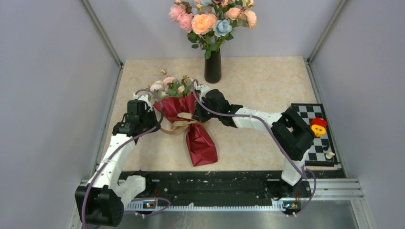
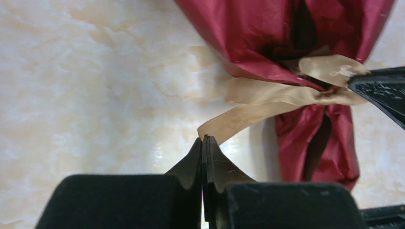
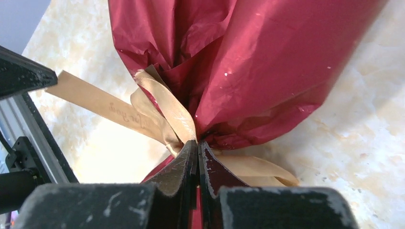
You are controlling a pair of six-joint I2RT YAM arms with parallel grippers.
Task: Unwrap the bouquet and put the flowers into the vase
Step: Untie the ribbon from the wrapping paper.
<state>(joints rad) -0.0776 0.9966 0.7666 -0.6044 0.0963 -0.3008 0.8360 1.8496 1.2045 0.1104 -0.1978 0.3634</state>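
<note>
My left hand (image 2: 204, 138) is closed, its two fingertips pressed together on the free end of the tan ribbon (image 2: 267, 93), which curls up from the tips and runs across to the knot. My right hand (image 3: 195, 143) is closed as well, its tips meeting right at that knot, where a loop of ribbon disappears between them. From the left wrist camera I see one dark finger of the right hand coming in at the knot from the right edge. The ribbon cinches the bouquet (image 1: 200, 138) at its waist; the dark red crinkled paper flares out on both sides of the tie. From overhead, the bouquet lies on the pale marbled counter (image 1: 258, 86) between my two arms, its narrow tail pointing toward the near edge and its wide mouth toward the far side. The flowers (image 1: 169, 86), small cream and pink heads with green leaves, are in the paper and spill from that mouth. Beyond them, apart from the bouquet, the black vase (image 1: 213, 67) stands upright near the far edge, holding larger peach, pink and blue blooms (image 1: 210, 19). Off to the right lies a checkered board (image 1: 310, 129) with a red and yellow object (image 1: 318, 127) on it.
</note>
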